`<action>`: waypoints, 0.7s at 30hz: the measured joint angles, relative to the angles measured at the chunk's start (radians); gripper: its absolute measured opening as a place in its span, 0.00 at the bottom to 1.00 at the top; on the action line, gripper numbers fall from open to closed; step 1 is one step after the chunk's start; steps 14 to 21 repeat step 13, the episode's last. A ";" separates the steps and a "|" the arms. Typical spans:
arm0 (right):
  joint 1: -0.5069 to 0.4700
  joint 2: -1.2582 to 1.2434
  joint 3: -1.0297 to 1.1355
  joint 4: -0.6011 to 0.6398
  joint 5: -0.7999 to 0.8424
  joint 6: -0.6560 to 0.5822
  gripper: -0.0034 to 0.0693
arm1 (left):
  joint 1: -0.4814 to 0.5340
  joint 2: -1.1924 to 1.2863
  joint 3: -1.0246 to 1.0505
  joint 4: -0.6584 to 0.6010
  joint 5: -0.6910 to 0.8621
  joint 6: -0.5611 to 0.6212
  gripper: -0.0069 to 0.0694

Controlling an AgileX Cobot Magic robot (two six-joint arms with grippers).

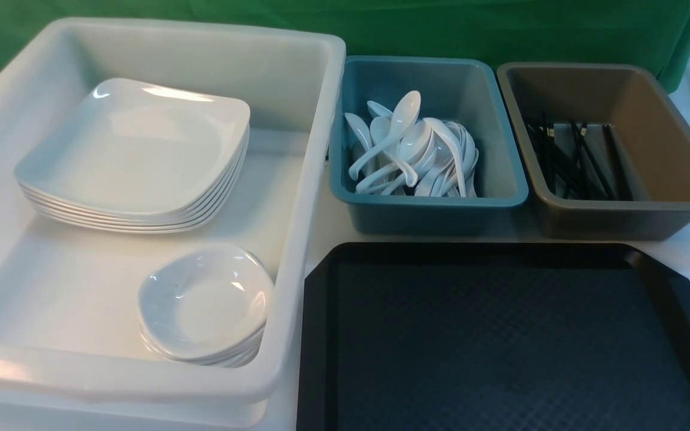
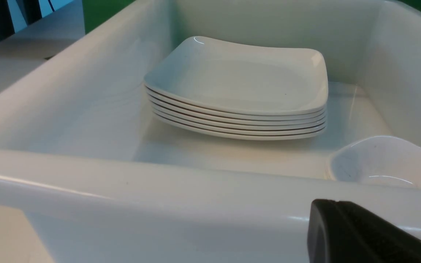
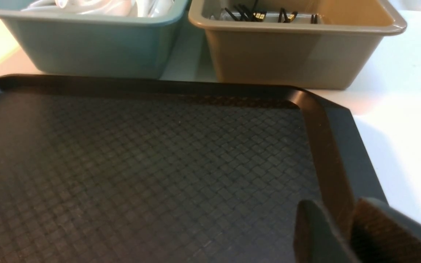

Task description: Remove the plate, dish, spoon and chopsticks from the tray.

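The black tray lies at the front right, and its diamond-pattern floor is bare. The plate tops a stack of several in the white bin, as the left wrist view also shows. The small dish tops a lower stack nearer the front. Spoons are piled in the teal bin. Black chopsticks lie in the brown bin. My left gripper is shut and empty, just outside the white bin's near wall. My right gripper hovers open and empty over the tray's right rim.
The white bin fills the left side, its right wall running along the tray's left edge. The teal bin and brown bin stand side by side just behind the tray. A green cloth hangs behind them.
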 joint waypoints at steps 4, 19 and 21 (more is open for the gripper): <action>0.000 0.000 0.000 0.000 0.000 0.000 0.35 | 0.000 0.000 0.000 0.000 0.000 0.000 0.10; 0.000 0.000 0.000 0.000 0.000 0.000 0.37 | 0.000 0.000 0.000 0.000 0.000 0.000 0.10; 0.000 0.000 0.000 0.000 0.000 0.000 0.37 | 0.000 0.000 0.000 0.000 0.000 0.000 0.10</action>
